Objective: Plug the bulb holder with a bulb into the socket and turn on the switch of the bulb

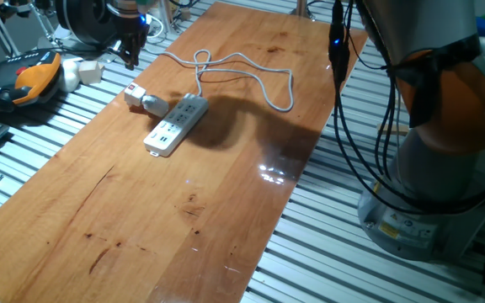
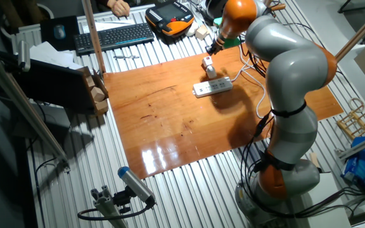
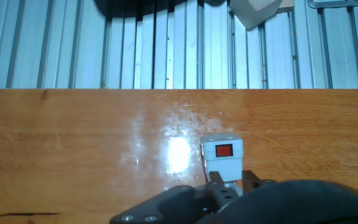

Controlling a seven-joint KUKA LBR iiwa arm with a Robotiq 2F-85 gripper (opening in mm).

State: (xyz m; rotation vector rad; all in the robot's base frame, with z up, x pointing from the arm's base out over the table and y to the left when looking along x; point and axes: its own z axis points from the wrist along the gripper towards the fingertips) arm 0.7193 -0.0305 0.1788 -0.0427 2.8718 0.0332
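Item: small white blocky bulb holder [image 1: 135,93] with tiny red rocker switch [image 3: 224,150], lying on its side on the varnished orange-brown wooden tabletop [image 1: 183,210], near the board's far edge in one fixed view. Switch faces upward toward the hand camera.

Item: short stubby white rounded bulb [image 1: 154,105], joined to the holder, its rounded end touching or just short of the long side of the power strip; the pictures do not settle which. Holder not plugged into any outlet.

Item: long flat white rectangular socket strip [image 1: 176,124] with a row of outlets, lying flat on the board, angled diagonally. Grey-white cord [image 1: 251,77] runs from its far end and loops loosely across the wood.

Item: two-finger gripper [image 1: 130,52] on silver-and-orange arm [image 2: 284,63], poised above the table's far edge, up and away from the holder, touching nothing. The fingers are slightly parted; in the hand view only dark blurred hardware fills the lower edge.

Surroundings: ribbed grey metal bench [image 1: 352,261] under and around the board; orange-and-black handheld pendant [image 1: 32,80] on the bench beyond the board; black keyboard [image 2: 114,35] farther off in the other fixed view; pale boxy object [image 3: 253,11] on the ribbed surface beyond the board in the hand view.
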